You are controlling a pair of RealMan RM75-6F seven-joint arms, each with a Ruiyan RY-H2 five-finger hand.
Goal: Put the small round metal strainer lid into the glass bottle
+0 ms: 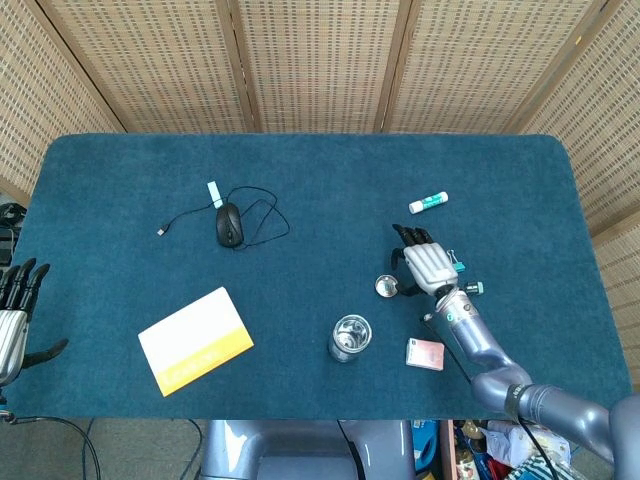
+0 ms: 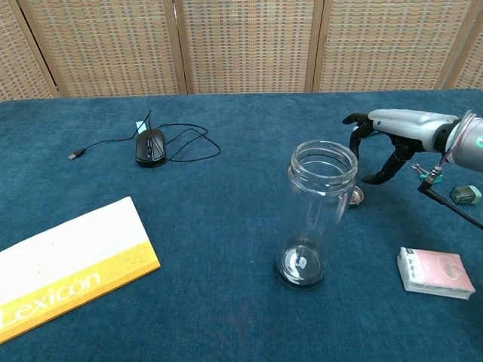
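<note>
**Now hovering our right hand beside the strainer lid**

Now we are holding our right hand (image 1: 426,264) just beside the small round metal strainer lid (image 1: 386,286), at about its 2 o'clock in the head view, with fingers spread and gripping nothing. From the chest view, the fingers (image 2: 355,132) are curving downward above the lid (image 2: 357,197), and we cannot tell whether they are touching it. The lid is lying flat on the blue table (image 1: 320,190), near the glass bottle (image 1: 350,338), which is standing upright at the lid's 7 o'clock. Our left hand (image 1: 14,320) is waiting spread at the table's 9 o'clock edge. We are also seeing a mouse (image 1: 229,224), a yellow-and-white booklet (image 1: 195,340), a glue stick (image 1: 428,202) and a small pink pack (image 1: 425,354).
</note>
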